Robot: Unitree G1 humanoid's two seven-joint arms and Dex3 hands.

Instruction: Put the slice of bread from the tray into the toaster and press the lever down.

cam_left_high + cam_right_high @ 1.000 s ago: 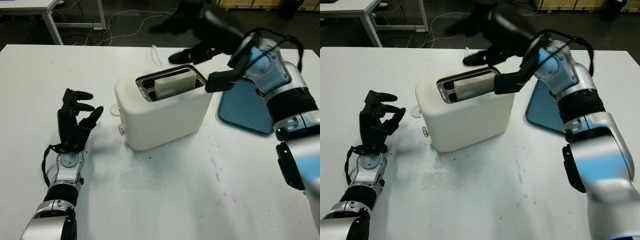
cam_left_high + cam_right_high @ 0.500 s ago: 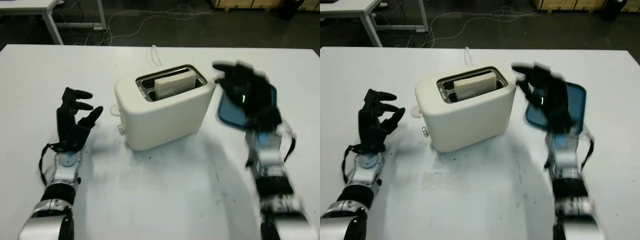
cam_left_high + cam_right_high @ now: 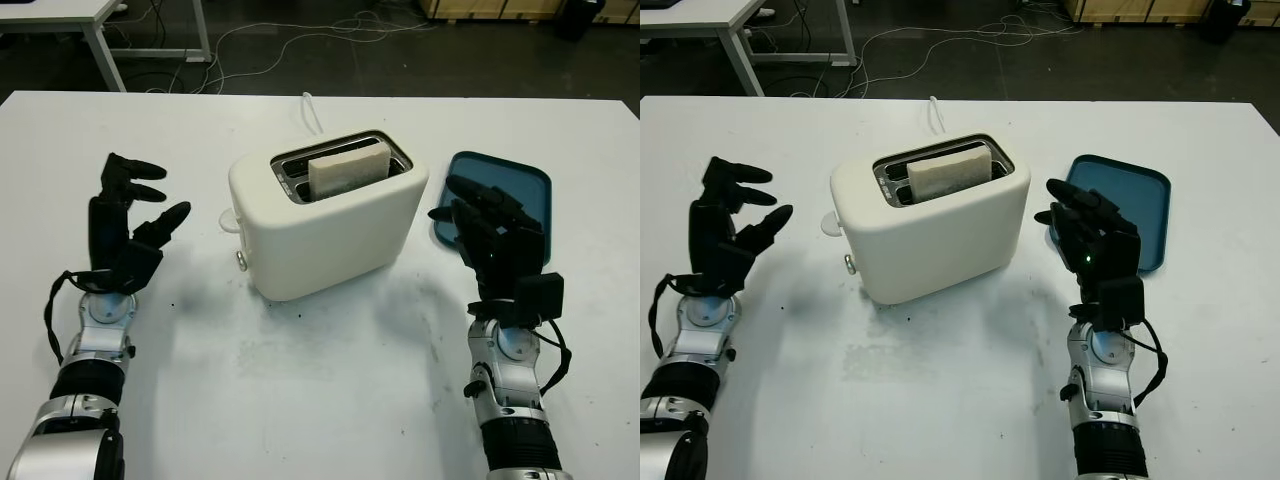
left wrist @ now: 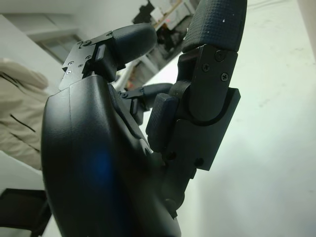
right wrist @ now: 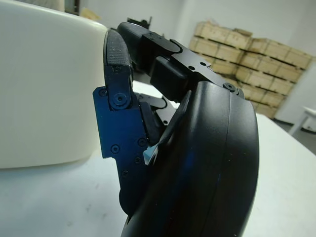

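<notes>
No text, label, brand or number can be read anywhere. The toaster (image 3: 330, 225), the blue tray (image 3: 505, 195) and the white table (image 3: 320, 400) have plain surfaces without writing. The shells of both black hands carry no readable marking either.

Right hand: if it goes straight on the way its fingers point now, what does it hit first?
Probably nothing nearby, as it would pass above the blue tray: the open right hand stands beside the toaster, fingertips already over the tray's near edge. Depth is unclear.
</notes>
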